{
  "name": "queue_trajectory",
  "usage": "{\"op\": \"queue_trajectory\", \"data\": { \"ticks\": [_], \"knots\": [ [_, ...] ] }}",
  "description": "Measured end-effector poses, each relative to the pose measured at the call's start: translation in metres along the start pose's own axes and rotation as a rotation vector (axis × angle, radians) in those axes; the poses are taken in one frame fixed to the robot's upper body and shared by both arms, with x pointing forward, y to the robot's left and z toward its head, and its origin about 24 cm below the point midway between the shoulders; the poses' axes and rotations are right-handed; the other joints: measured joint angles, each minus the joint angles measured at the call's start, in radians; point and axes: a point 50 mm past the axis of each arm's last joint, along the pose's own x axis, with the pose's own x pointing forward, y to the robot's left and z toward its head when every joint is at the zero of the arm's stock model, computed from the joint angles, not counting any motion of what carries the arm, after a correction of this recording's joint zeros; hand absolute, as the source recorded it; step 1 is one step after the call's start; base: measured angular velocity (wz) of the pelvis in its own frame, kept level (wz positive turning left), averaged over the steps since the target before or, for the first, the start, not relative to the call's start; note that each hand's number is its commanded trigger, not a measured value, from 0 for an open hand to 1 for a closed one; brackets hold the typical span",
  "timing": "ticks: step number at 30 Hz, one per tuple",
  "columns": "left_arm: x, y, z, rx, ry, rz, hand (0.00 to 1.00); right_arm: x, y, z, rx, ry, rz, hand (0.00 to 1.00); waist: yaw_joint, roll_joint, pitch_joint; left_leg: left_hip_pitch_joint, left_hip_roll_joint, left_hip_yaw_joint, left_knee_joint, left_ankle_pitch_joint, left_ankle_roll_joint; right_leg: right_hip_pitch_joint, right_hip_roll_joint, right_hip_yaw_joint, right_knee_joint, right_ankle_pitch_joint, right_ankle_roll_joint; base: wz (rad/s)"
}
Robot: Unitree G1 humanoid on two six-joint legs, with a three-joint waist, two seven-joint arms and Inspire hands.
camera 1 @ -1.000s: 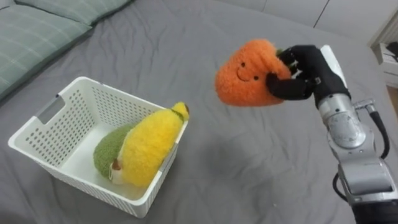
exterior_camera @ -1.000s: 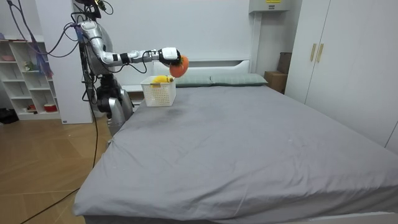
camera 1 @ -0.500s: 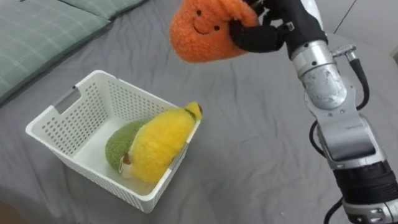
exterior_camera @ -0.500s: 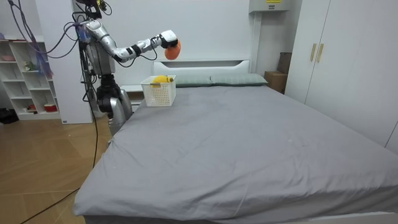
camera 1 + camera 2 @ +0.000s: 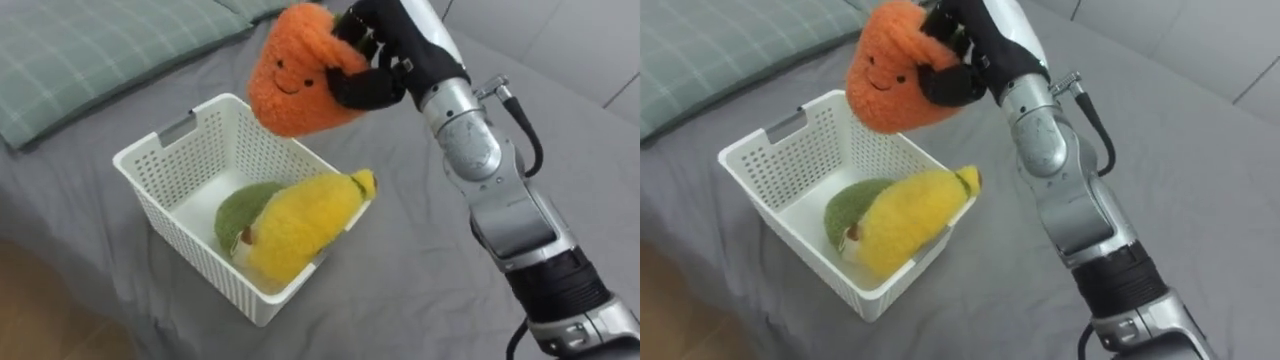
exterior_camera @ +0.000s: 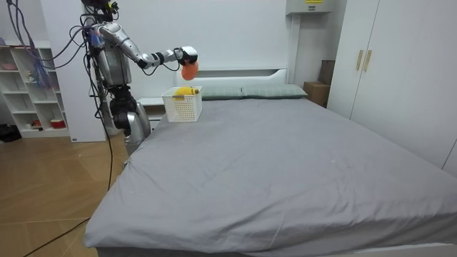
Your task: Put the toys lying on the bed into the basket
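Note:
My right hand is shut on an orange plush toy with a smiling face. It holds the toy in the air over the far side of a white slatted basket. Inside the basket lie a yellow plush banana and a green plush toy under it. The basket stands on the grey bed near its head end. In the room view the robot stands beside the bed's head corner with its right arm stretched over the basket, the orange toy in the hand.
Green checked pillows lie at the head of the bed, left of the basket. The bed's edge and wooden floor show at lower left. Grey sheet spreads to the right. White shelves stand behind the robot, wardrobes on the room view's right.
My right hand has carried the orange toy left, from above the bed beside the basket to over the basket. The head camera has shifted toward the bed's edge.

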Motion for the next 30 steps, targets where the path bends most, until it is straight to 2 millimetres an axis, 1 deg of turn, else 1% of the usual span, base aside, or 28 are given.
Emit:
{"op": "queue_trajectory", "data": {
  "ticks": [1, 2, 6, 7, 10, 13, 15, 20, 30],
  "knots": [
    [0.0, 0.002, -0.001, 0.006, 0.006, 0.012, 0.0, 0.001, 0.003, -0.004, 0.003, 0.021, 0.005, 0.09, 0.005, 0.0, 0.0, -0.005, -0.003, -0.013, 0.001, 0.002, 0.001, 0.001, -0.002, -0.018, 0.0, 0.0, 0.0, 0.28],
    [0.0, 0.003, -0.001, 0.01, 0.009, 0.016, 0.0, 0.001, 0.003, -0.006, 0.003, 0.028, 0.007, 0.0, 0.008, 0.0, 0.0003, -0.008, -0.005, -0.018, 0.002, 0.003, 0.0, 0.001, -0.003, -0.02, 0.0, 0.0, 0.0, 0.31],
    [0.0, 0.005, -0.004, 0.052, 0.026, 0.028, 0.0, 0.004, 0.009, -0.01, -0.005, 0.058, 0.016, 0.0, 0.022, 0.006, 0.0045, -0.028, -0.015, -0.052, 0.017, 0.01, 0.0, -0.003, -0.005, -0.039, 0.0, -0.002, 0.003, 0.26],
    [0.0, 0.006, -0.003, 0.052, 0.022, 0.029, 0.0, 0.004, 0.01, -0.013, -0.012, 0.07, 0.021, 0.0, 0.024, 0.006, 0.0045, -0.035, -0.018, -0.064, 0.019, 0.013, 0.0, -0.003, -0.006, -0.047, -0.001, -0.003, 0.004, 0.27],
    [0.0, 0.007, 0.001, 0.067, 0.004, 0.037, 0.0, 0.004, 0.011, -0.015, -0.025, 0.076, 0.024, 0.0, 0.033, 0.003, 0.0023, -0.05, -0.021, -0.078, 0.029, 0.015, -0.001, -0.008, -0.005, -0.054, 0.0, -0.003, 0.004, 0.18],
    [0.0, 0.008, 0.001, 0.067, -0.002, 0.042, 0.0, 0.004, 0.014, -0.013, -0.031, 0.071, 0.037, 0.0, 0.033, 0.006, 0.0037, -0.051, -0.022, -0.082, 0.031, 0.016, -0.001, -0.006, -0.005, -0.056, 0.0, -0.003, 0.004, 0.05],
    [0.0, 0.008, 0.002, 0.067, -0.003, 0.042, 0.0, 0.004, 0.014, -0.013, -0.032, 0.071, 0.038, 0.0, 0.03, 0.003, 0.0015, -0.051, -0.023, -0.085, 0.031, 0.017, -0.002, -0.005, -0.006, -0.057, 0.0, -0.003, 0.004, 0.05],
    [0.0, 0.008, 0.002, 0.067, 0.005, 0.044, 0.0, 0.004, 0.014, -0.014, -0.032, 0.072, 0.039, 0.0, 0.026, 0.002, 0.0006, -0.048, -0.023, -0.086, 0.031, 0.018, -0.002, 0.0, -0.005, -0.056, 0.0, -0.003, 0.004, 0.0],
    [0.0, 0.01, 0.011, 0.066, -0.03, 0.051, 0.0, 0.004, 0.014, -0.014, -0.033, 0.074, 0.038, 0.0, 0.026, -0.004, -0.0038, -0.048, -0.023, -0.085, 0.032, 0.019, -0.002, -0.001, -0.005, -0.055, 0.0, -0.003, 0.004, 0.0]
  ]
}}
